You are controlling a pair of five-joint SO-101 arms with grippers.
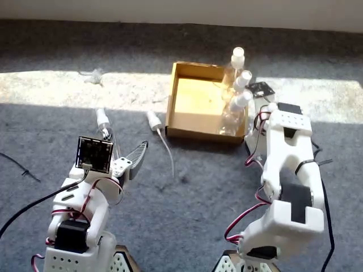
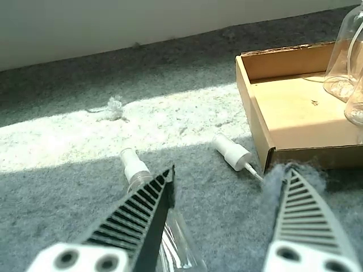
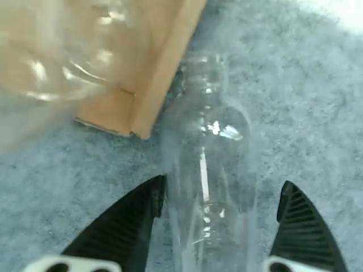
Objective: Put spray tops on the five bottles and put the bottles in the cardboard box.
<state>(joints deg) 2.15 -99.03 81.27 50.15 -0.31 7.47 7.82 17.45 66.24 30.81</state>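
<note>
Uncapped bottle: a clear bottle lies on its side just off the cardboard box's near right corner. Its long axis runs away from the right arm and its open neck lies beside the box's right wall.
Right gripper: jaws spread wide, one either side of the uncapped bottle's body, not closed on it.
Capped bottle: lying flat in front of the left arm, spray head pointing away from the arm toward the sunlit strip.
Left gripper: jaws wide apart and gripping nothing; one finger hangs over the capped bottle's body.
Loose spray top: on the floor between the capped bottle and the box, its dip tube trailing back toward the arms.
Cardboard box: open, with three topped bottles standing upright along its right wall.
Surface: grey carpet, crossed by a bright band of sunlight holding a tuft of fluff.
Room: a pale wall beyond the carpet.
</note>
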